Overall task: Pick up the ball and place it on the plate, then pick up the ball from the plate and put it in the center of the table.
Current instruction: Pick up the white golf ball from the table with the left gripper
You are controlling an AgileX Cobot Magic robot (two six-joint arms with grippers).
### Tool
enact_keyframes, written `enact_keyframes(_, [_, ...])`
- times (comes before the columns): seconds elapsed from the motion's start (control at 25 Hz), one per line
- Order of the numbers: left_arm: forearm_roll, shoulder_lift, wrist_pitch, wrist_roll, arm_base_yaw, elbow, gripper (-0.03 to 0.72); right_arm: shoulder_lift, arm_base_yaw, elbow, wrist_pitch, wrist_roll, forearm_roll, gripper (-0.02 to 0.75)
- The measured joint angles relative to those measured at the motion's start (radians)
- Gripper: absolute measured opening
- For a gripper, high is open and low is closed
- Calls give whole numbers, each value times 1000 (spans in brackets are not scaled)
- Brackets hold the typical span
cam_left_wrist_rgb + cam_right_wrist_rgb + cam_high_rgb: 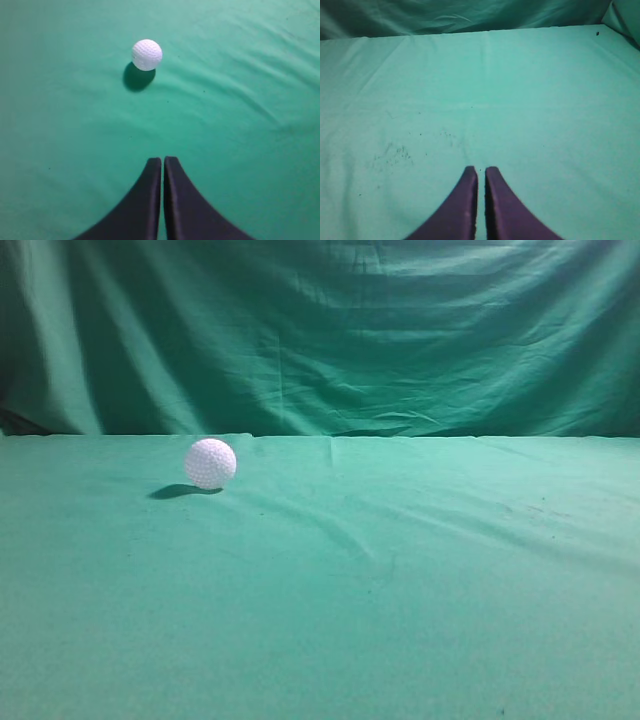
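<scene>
The ball (210, 463) sits alone on the counter (400, 590), left of centre and toward the back edge, touching nothing; no plate shows in any view, so the first pickup looks not yet begun. The left pincer (163, 161) hangs above the cloth, tips pressed together and empty, aimed at the ball ahead but well short of it; it would need to spread before closing in. The right pincer (481, 170) is likewise closed and empty, over bare cloth, probably idle.

Left gripper (163, 161): black fingers pressed together, tips pointing far, held above surface. Right gripper (481, 170): fingers nearly together, thin slit between, empty.
</scene>
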Motion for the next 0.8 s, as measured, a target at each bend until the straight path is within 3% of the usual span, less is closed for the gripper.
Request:
enact_keyframes(0.28, [113,339,-2,2,-147,-213,0,0,0,0,0,0,0,0])
enact_keyframes(0.6, [188,658,17,-11,-180,-461,0,0,0,0,0,0,0,0])
enact_keyframes(0.72, [205,728,29,-55,-180,-524,137,0,0,0,0,0,0,0])
enact_keyframes(0.8, [209,769,29,-88,-180,-559,284,0,0,0,0,0,0,0])
